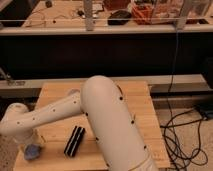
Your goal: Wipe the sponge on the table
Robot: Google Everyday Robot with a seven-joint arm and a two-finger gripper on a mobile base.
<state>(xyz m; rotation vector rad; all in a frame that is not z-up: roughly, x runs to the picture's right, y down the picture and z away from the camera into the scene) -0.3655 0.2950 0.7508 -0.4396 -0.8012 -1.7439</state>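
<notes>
The claw (28,143) seemingly presses the sponge (33,152) on the table (55,91), near-left corner.

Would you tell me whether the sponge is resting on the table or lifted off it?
On the table: the sponge sits at its near-left corner, directly below the gripper.

Arm (105,117): white, single; bulky upper link in foreground, forearm stretched left, wrist bent downward. Gripper (29,144): low at far left, pointing down.
</notes>
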